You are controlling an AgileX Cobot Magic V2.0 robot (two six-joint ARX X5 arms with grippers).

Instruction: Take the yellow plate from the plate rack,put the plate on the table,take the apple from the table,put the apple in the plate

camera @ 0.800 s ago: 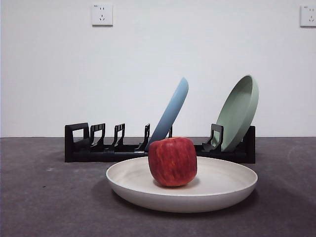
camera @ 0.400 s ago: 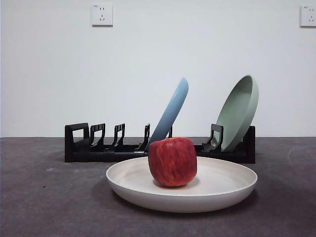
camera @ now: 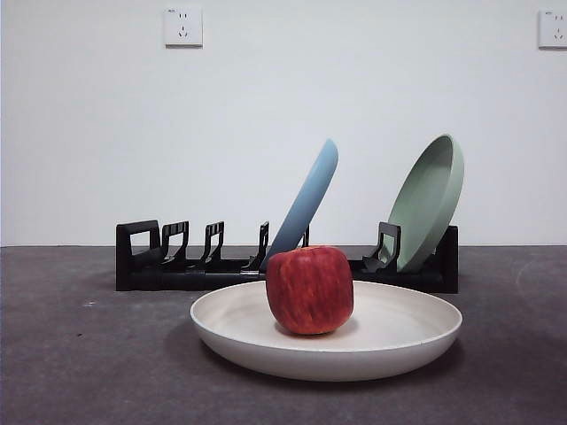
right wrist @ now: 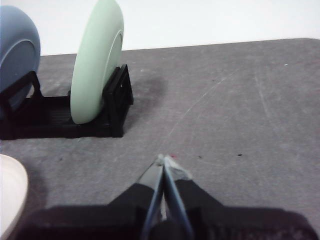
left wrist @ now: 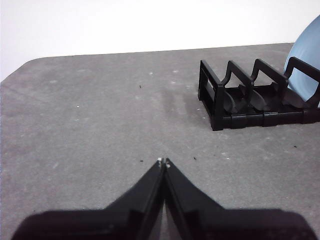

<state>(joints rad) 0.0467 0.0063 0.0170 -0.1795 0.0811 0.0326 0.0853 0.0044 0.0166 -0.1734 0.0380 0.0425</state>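
Observation:
The yellow plate (camera: 399,332), cream and shallow, lies flat on the dark grey table (camera: 80,354) in front of the plate rack (camera: 142,266). The red apple (camera: 310,289) stands upright in the middle of the plate. An edge of the plate shows in the right wrist view (right wrist: 9,192). My left gripper (left wrist: 163,162) is shut and empty above bare table, off the rack's end (left wrist: 220,102). My right gripper (right wrist: 164,160) is shut and empty above bare table, off the rack's other end (right wrist: 117,102). Neither arm shows in the front view.
A light blue plate (camera: 306,205) and a pale green plate (camera: 430,199) lean in the rack's slots. The green plate (right wrist: 97,57) and blue plate (right wrist: 17,50) also show in the right wrist view. A white wall stands behind the table.

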